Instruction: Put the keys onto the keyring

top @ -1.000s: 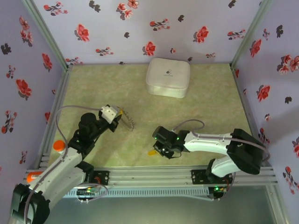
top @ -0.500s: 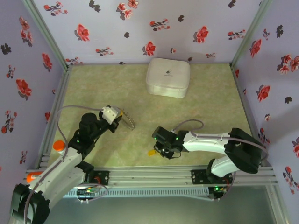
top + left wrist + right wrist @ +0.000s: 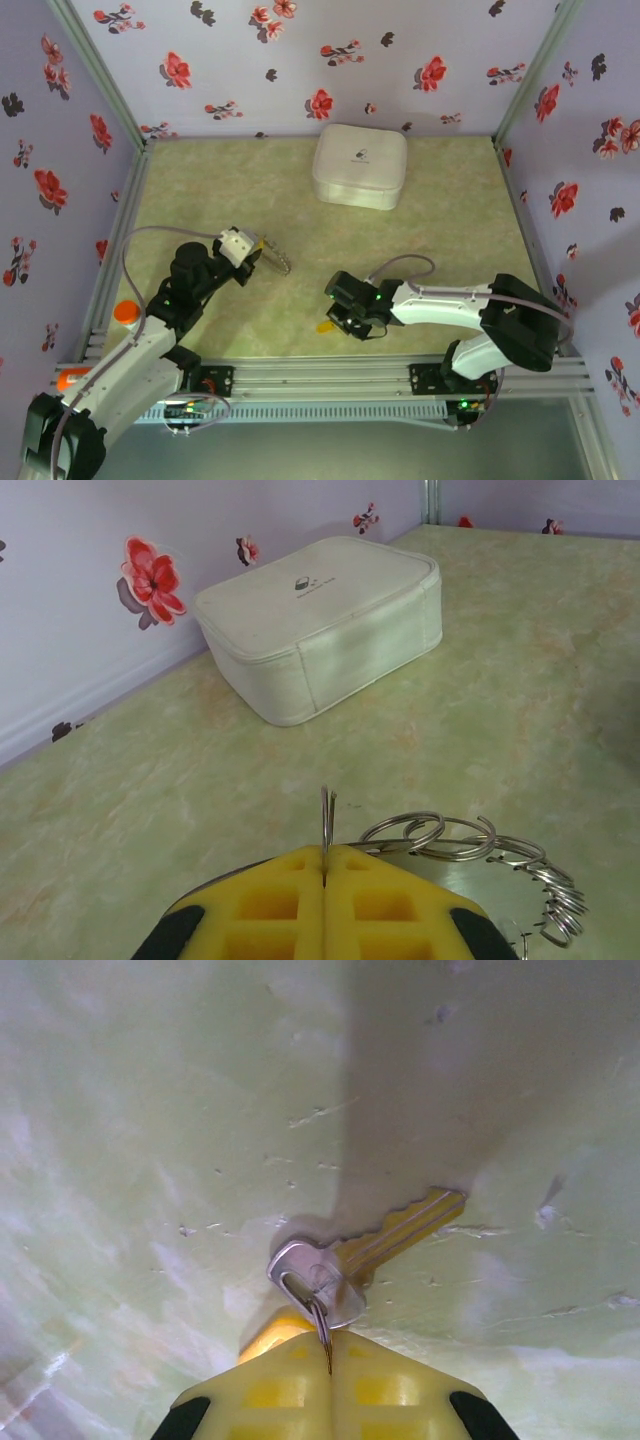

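The left pincer (image 3: pixel 325 858) is closed, its pads pinching one thin ring of the keyring (image 3: pixel 470 842), and the other linked rings trail off to its right over the bench (image 3: pixel 180 800). The box (image 3: pixel 320 620) sits well beyond it. The right pincer (image 3: pixel 330 1352) is closed too, nipping a thin wire loop at the head of the yellow key (image 3: pixel 400 1232). That key lies flat on the bench, near the front edge in the top view.

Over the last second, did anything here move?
Barely. The right jaws shut on the ring of the yellow key. The keyring in the left jaws swung slightly. The white box stayed put.
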Action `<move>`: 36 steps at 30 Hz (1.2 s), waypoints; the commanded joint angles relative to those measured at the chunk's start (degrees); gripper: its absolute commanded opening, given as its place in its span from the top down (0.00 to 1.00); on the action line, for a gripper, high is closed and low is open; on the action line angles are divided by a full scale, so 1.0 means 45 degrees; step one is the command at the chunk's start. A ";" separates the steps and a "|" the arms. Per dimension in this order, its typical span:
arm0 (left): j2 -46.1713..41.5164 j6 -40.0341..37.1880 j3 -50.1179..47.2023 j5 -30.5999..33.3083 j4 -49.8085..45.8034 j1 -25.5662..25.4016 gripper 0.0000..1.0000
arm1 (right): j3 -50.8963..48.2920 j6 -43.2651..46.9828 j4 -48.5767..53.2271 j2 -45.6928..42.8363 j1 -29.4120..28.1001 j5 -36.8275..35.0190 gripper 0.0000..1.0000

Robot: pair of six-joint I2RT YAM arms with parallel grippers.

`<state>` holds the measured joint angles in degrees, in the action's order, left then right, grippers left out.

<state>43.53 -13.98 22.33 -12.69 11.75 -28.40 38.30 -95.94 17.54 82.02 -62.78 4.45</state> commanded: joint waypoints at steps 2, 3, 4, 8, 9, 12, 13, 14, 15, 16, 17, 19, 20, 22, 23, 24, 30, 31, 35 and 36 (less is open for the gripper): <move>-0.0181 -0.0332 0.0234 -0.0183 0.0203 -0.0148 1.00 | 0.0039 0.0798 0.0558 -0.0407 -0.0065 -0.0793 1.00; -0.0181 -0.0349 0.0224 -0.0171 0.0202 -0.0173 1.00 | 0.0040 0.1399 0.0527 -0.0577 -0.0013 -0.0914 1.00; -0.0162 -0.0353 0.0209 -0.0206 0.0221 -0.0173 1.00 | 0.0052 0.2227 0.0449 -0.0829 0.0058 -0.1024 1.00; 0.0050 -0.0234 0.0214 -0.0828 0.0439 -0.0192 1.00 | 0.0262 0.6417 0.0622 -0.2365 0.0127 -0.2027 1.00; 0.0137 -0.0124 0.0234 -0.1151 0.0545 -0.0197 1.00 | 0.0463 0.7461 0.1138 -0.2819 0.0159 -0.2401 1.00; 0.0360 0.0353 0.0309 -0.2356 0.0710 -0.0229 1.00 | 0.1224 1.0981 0.2386 -0.4075 0.0604 -0.2761 1.00; 0.0421 0.0587 0.0406 -0.2944 0.0626 -0.0231 1.00 | 0.1436 1.1927 0.2757 -0.4431 0.0763 -0.2818 1.00; 0.0477 0.0825 0.0490 -0.3467 0.0593 -0.0250 1.00 | 0.1602 1.2867 0.2974 -0.4719 0.0866 -0.2821 1.00; 0.0549 0.1110 0.0541 -0.4154 0.0649 -0.0287 1.00 | 0.1761 1.3773 0.3153 -0.5037 0.0964 -0.2812 1.00; 0.0650 0.1430 0.0565 -0.4771 0.0763 -0.0314 1.00 | 0.1880 1.4538 0.3243 -0.5295 0.0998 -0.2818 1.00; 0.0753 0.1742 0.0600 -0.5203 0.0903 -0.0350 1.00 | 0.2001 1.5420 0.3264 -0.5562 0.1027 -0.2786 1.00; 0.1054 0.2479 0.0624 -0.6299 0.1342 -0.0414 1.00 | 0.2197 1.6845 0.3190 -0.5931 0.1057 -0.2561 1.00; 0.1179 0.2805 0.0605 -0.6745 0.1603 -0.0427 1.00 | 0.2256 1.7384 0.3125 -0.6047 0.1048 -0.2482 1.00; 0.1554 0.3620 0.0483 -0.7601 0.2474 -0.0427 1.00 | 0.2394 1.8388 0.2970 -0.6113 0.1058 -0.2265 1.00; 0.1719 0.4133 0.0432 -0.7924 0.2855 -0.0441 1.00 | 0.2452 1.8699 0.2893 -0.6060 0.1059 -0.2141 1.00; 0.1910 0.4487 0.0393 -0.8249 0.3209 -0.0446 1.00 | 0.2547 1.9057 0.2851 -0.5932 0.1057 -0.1948 1.00; 0.2344 0.4877 0.0352 -0.8857 0.3307 -0.0578 1.00 | 0.3280 2.0040 0.2550 -0.4948 0.1053 -0.0510 1.00; 0.2364 0.4785 0.0361 -0.8860 0.3115 -0.0604 1.00 | 0.3420 2.0079 0.2438 -0.4795 0.1060 -0.0336 1.00; 0.2360 0.4194 0.0468 -0.8848 0.2258 -0.0736 1.00 | 0.3991 2.0361 0.2274 -0.3991 0.1008 0.0342 1.00; 0.2341 0.4030 0.0487 -0.8839 0.2089 -0.0758 1.00 | 0.4150 2.0412 0.2312 -0.3743 0.0999 0.0457 1.00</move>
<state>54.28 5.61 22.87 -50.24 21.74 -31.24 54.26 -7.16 28.95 63.59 -58.22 3.01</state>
